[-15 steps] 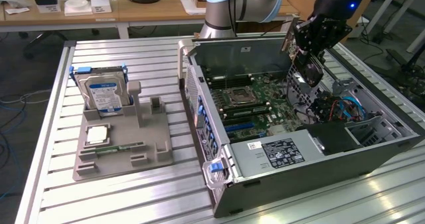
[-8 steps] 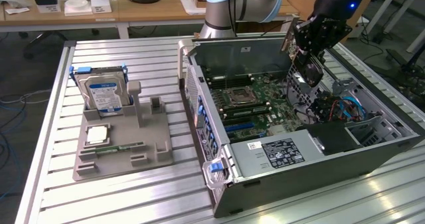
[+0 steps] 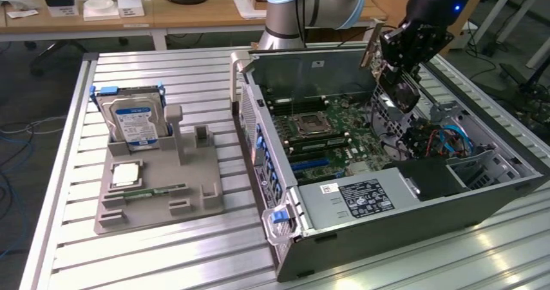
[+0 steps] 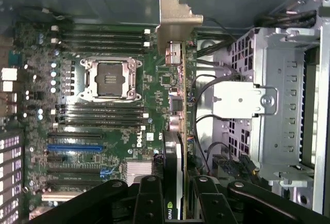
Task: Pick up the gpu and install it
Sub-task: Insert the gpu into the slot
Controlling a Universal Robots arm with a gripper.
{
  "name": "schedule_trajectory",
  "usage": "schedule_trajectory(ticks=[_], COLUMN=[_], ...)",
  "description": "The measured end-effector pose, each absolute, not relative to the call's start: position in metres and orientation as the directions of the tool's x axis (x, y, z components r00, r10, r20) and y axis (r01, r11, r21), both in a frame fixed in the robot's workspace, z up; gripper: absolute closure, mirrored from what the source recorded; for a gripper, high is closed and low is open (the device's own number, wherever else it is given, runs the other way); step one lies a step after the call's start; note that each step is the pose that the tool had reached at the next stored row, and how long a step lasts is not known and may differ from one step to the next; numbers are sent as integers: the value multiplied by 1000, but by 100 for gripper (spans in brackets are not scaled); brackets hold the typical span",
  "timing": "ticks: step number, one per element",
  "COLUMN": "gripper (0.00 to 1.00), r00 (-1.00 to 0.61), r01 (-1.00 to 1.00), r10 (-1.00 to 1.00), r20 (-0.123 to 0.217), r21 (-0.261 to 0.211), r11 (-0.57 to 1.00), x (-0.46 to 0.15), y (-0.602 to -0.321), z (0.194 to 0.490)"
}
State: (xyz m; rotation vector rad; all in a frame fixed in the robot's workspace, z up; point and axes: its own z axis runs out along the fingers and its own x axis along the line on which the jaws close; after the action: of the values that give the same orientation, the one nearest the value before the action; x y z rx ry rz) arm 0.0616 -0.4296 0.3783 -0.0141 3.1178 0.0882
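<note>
Gripper (image 4: 178,201) clamped on the gpu (image 4: 178,100), which I hold edge-on above the motherboard (image 4: 154,87) inside the open computer case (image 3: 413,232); seating well, I judge, requires squaring its connector edge to the blue expansion slot (image 4: 75,147) before descent.

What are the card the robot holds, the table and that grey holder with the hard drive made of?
gpu: green board, likely fibreglass laminate; its end bracket is bare silvery metal with a dull sheen. Table: ribbed slats with a brushed shine, probably aluminium. Grey holder: matte, evenly grey, seemingly plastic.
</note>
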Motion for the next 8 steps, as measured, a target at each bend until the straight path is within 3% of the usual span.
schedule_trajectory(ticks=[8], gripper=[73], r00=[-989], r01=[-145], r10=[-144], r20=[-21], r21=[49], r11=[988], x=[61], y=[-430], z=[378])
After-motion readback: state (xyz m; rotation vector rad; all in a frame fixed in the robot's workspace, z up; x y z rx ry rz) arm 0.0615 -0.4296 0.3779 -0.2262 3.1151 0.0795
